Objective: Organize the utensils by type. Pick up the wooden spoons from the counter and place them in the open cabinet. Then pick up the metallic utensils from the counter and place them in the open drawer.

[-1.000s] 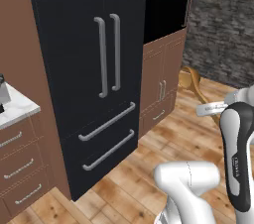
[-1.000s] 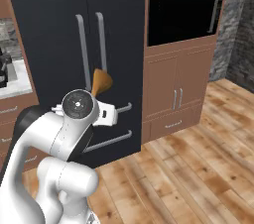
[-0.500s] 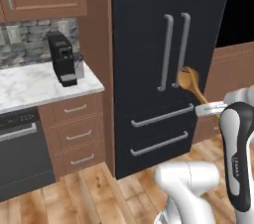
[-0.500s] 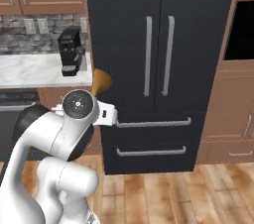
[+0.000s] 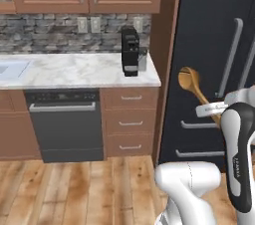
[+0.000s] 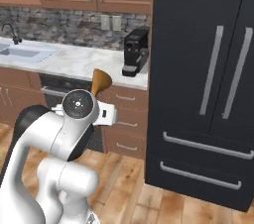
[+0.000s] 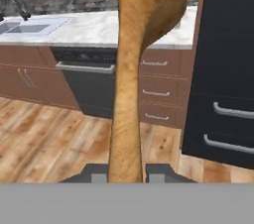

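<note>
Far off to the gripper's left lies the white grey-veined marble counter (image 7: 94, 27) with a black coffee machine (image 5: 130, 51). The two-finger gripper (image 7: 127, 172) is clamped on the handle of the large golden-brown wooden spoon (image 7: 136, 59), bowl pointing away from it. To its right stands the tall black fridge (image 7: 228, 64).

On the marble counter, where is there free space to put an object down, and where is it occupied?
The counter is bare in its wide middle stretch, bordered by the sink on the left and the black coffee machine on the right. The right end, beside the dark fridge, is taken by that machine. The gripper holds the large wooden spoon.
</note>
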Available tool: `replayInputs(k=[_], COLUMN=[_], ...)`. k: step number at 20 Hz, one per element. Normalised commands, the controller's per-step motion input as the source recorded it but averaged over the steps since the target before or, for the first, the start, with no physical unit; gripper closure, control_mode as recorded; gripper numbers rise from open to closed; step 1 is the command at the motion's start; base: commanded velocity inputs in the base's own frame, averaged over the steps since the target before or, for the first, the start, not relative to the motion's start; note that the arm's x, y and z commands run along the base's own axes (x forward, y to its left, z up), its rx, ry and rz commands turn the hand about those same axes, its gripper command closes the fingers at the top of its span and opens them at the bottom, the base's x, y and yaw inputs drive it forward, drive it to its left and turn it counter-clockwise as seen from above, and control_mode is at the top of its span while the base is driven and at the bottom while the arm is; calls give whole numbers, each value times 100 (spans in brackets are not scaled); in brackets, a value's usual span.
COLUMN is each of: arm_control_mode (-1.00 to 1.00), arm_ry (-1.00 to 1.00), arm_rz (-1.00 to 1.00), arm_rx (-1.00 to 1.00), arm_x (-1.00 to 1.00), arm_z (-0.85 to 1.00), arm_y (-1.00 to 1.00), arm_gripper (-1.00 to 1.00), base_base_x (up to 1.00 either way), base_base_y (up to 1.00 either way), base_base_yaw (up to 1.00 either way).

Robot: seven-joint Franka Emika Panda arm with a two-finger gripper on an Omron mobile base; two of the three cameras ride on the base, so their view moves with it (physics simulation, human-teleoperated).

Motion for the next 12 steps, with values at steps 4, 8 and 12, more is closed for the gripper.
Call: replayInputs(k=[4, 8, 12], arm_control_mode=[100, 100, 100], arm_ry=[0, 0, 0], arm_rz=[0, 0, 0], arm_rx=[0, 0, 0], arm_x=[0, 0, 0], arm_z=[0, 0, 0], arm_y=[0, 0, 0], arm_gripper=[100, 100, 100], base_base_x=[35, 42, 53], base_base_y=[0, 1, 12], base_base_yaw=[57, 53, 46])
